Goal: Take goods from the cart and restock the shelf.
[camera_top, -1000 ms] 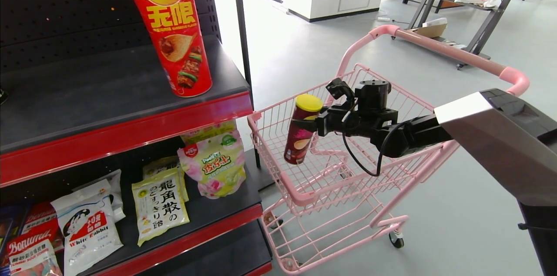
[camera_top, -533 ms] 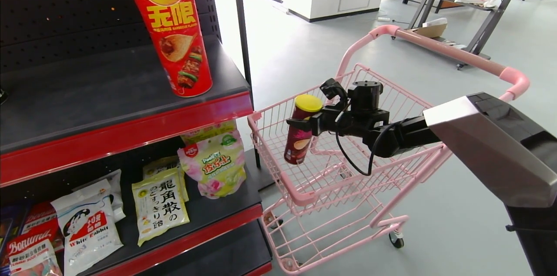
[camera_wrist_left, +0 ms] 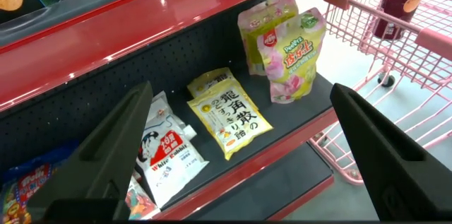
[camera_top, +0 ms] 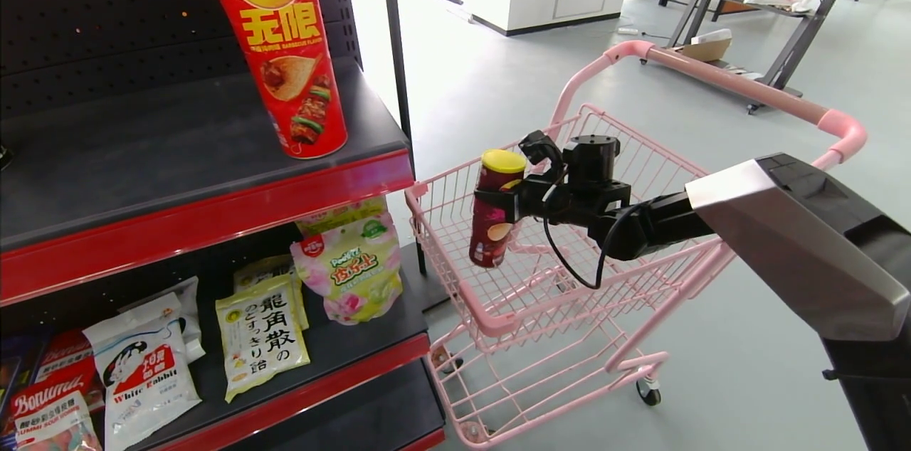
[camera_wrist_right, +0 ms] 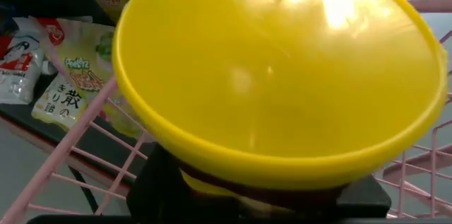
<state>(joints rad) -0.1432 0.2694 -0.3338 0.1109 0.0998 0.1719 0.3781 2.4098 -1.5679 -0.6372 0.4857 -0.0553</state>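
A: What is on the left?
B: A shelf (camera_top: pixel 199 220). The left end effector (camera_wrist_left: pixel 241 93) hangs before its lower tier, fingers spread wide, holding nothing.
A: And the can?
B: A slim dark-red can (camera_top: pixel 487 241) with a yellow lid, upright, clamped by the right end effector (camera_top: pixel 496 200) over the pink cart (camera_top: pixel 491 319), right of the shelf.

cart (camera_top: pixel 485 317): glossy pink coated metal wire | can (camera_top: pixel 487 241): glossy wall, smooth plastic lid (camera_wrist_right: pixel 282 75) | shelf (camera_top: pixel 142 152): matt dark deck | snack bags (camera_top: pixel 260 337): shiny film
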